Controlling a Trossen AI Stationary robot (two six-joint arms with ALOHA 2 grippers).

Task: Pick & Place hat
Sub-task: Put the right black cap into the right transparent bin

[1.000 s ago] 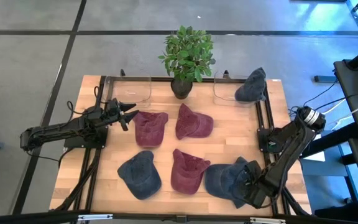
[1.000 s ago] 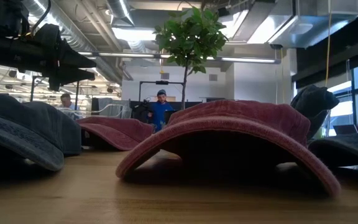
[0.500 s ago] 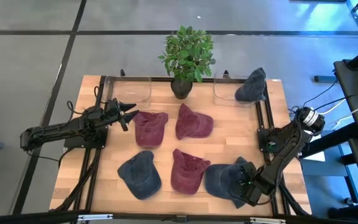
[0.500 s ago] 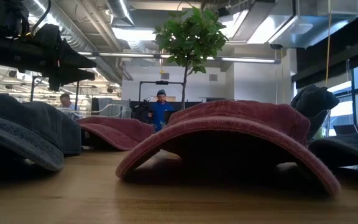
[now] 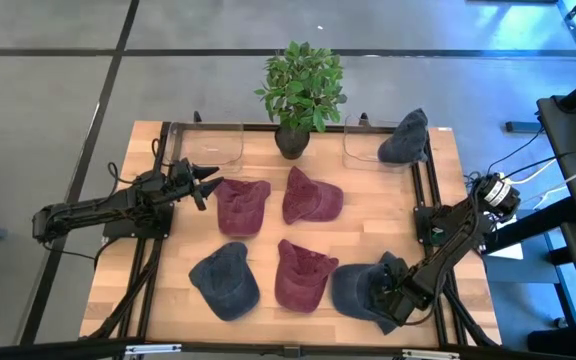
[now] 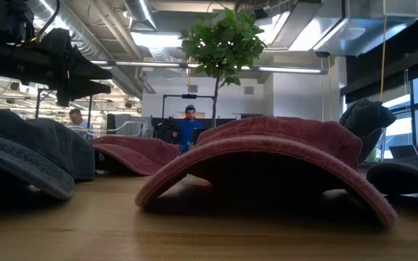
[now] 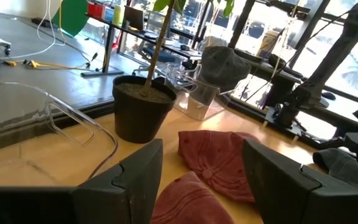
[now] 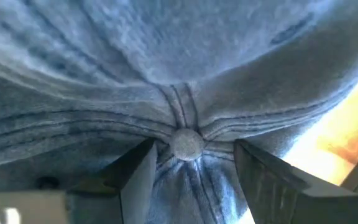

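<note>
Several caps lie crown up on the wooden table [image 5: 368,215], maroon ones and blue ones. My right gripper [image 5: 392,291] points down over the blue hat [image 5: 358,288] at the near right. In the right wrist view the gripper [image 8: 194,146] is open, one finger on each side of the hat's top button [image 8: 187,144]. My left gripper [image 5: 206,183] waits open and level at the far left, next to a maroon hat [image 5: 241,206]. Another dark blue hat [image 5: 405,137] hangs over a clear stand at the far right. My right gripper comes at the blue hat's crown from above, its open fingers [image 8: 140,171] astride the top button. I cannot tell whether the fingertips touch the cloth. The hat lies on the table.
A potted plant [image 5: 301,95] stands at the middle of the far edge, with clear stands [image 5: 214,146] [image 5: 361,146] on either side of it. A maroon hat [image 5: 303,274] lies close to the left of the blue hat. People show in the room beyond [image 6: 189,125].
My right gripper has gone down onto the crown of the near-right blue hat and shifted slightly toward the table's far left, staying open. The hats lie where they were.
</note>
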